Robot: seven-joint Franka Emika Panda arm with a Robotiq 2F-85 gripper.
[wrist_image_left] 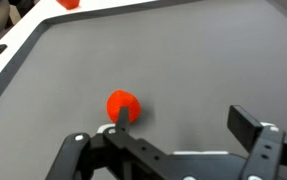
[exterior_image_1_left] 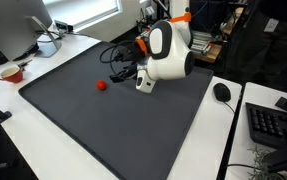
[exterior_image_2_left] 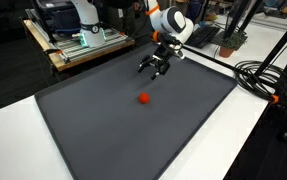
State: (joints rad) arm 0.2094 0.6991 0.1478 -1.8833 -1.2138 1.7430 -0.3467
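Ball (exterior_image_1_left: 101, 86): small, red, round (so no long axis to record), resting on the dark mat (exterior_image_1_left: 113, 130) that covers most of the white counter (exterior_image_1_left: 218, 140), apart from every other item. Gripper (exterior_image_2_left: 153, 66): jaws spread, nothing between them, held low over the mat just beside the ball and not touching it in both exterior views. Governing relation: in the wrist view the ball (wrist_image_left: 123, 106) sits ahead of the gripper (wrist_image_left: 183, 128) but off the centre line, in line with one finger (wrist_image_left: 124, 117) rather than in the gap between the two. That finger crosses the ball's lower edge in the picture, so the ball's contact with the mat is hidden there. The fingertips are raised clear of the mat. The gripper body is cut off by the bottom edge of the wrist view, and in an exterior view the dark fingers merge with the cables (exterior_image_1_left: 123, 55) behind them. Mouse (exterior_image_1_left: 221, 92) and keyboard (exterior_image_1_left: 273, 122) lie on the counter off the mat, well apart from the ball.
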